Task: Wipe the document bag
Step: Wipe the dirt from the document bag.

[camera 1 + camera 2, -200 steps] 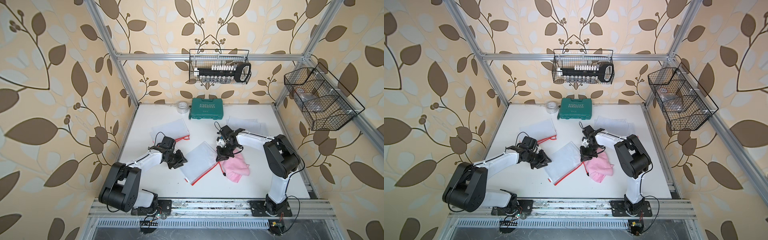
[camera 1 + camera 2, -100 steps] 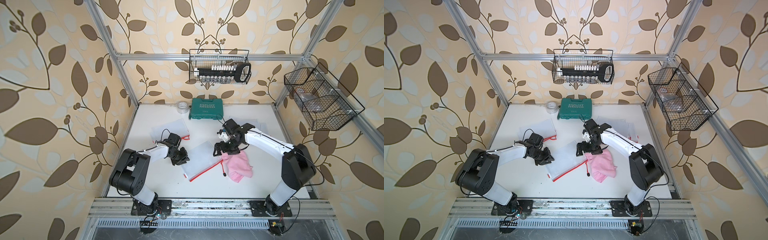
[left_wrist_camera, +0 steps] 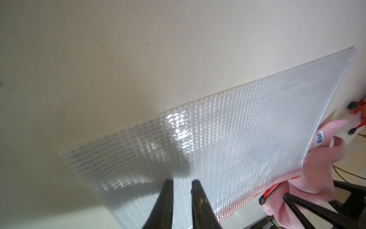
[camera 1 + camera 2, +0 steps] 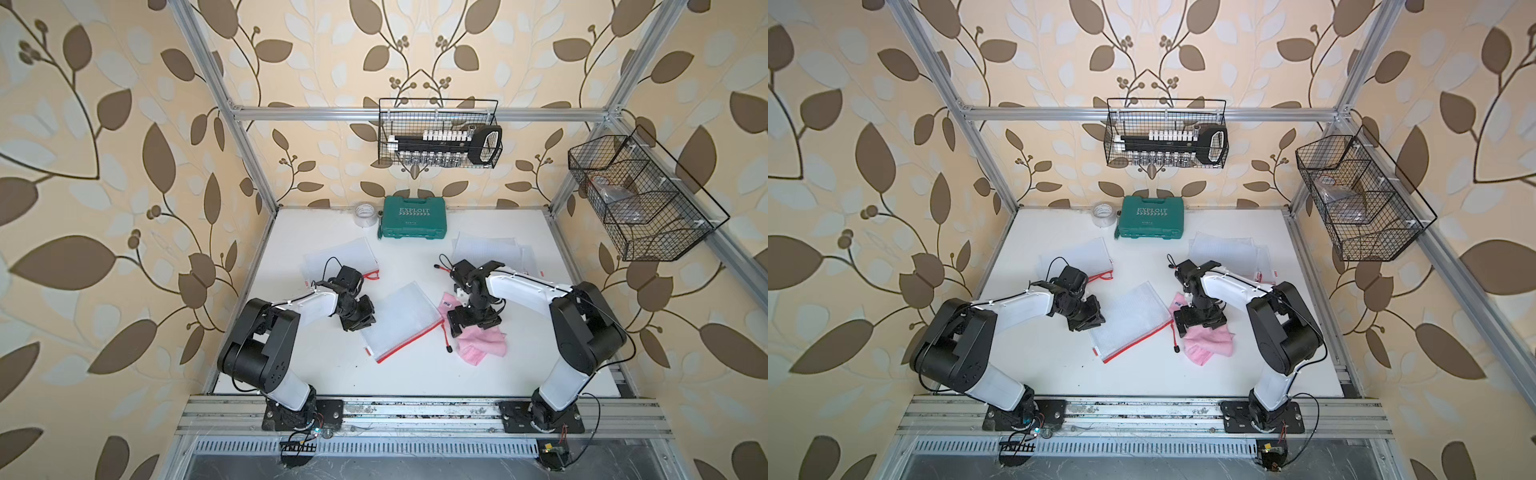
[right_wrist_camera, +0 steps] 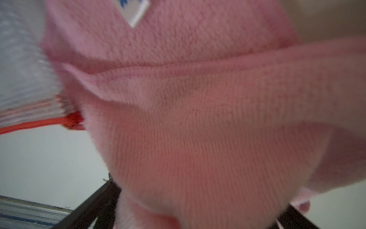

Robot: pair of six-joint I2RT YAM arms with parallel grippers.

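The document bag [image 4: 399,324] [image 4: 1133,322], clear mesh with a red zip edge, lies flat in the middle of the white table. My left gripper [image 4: 360,319] [image 4: 1093,318] rests on its left corner. In the left wrist view its jaws [image 3: 182,181] stand almost together, with only a narrow strip of bag [image 3: 237,138] showing between them. A crumpled pink cloth [image 4: 484,343] [image 4: 1208,343] lies against the bag's right end. My right gripper [image 4: 473,322] [image 4: 1200,320] is low over it, open wide. The cloth [image 5: 198,119] bulges between its fingers [image 5: 108,196].
A green tool case [image 4: 413,216] and a tape roll [image 4: 365,210] stand at the back wall. More mesh bags lie at the back left [image 4: 340,259] and back right [image 4: 490,249]. Wire baskets hang on the back wall [image 4: 438,139] and the right wall [image 4: 640,199].
My right gripper has opened from shut and shifted a little rightward over the pink cloth. The left jaws have narrowed on the bag's corner. The bag has hardly moved.
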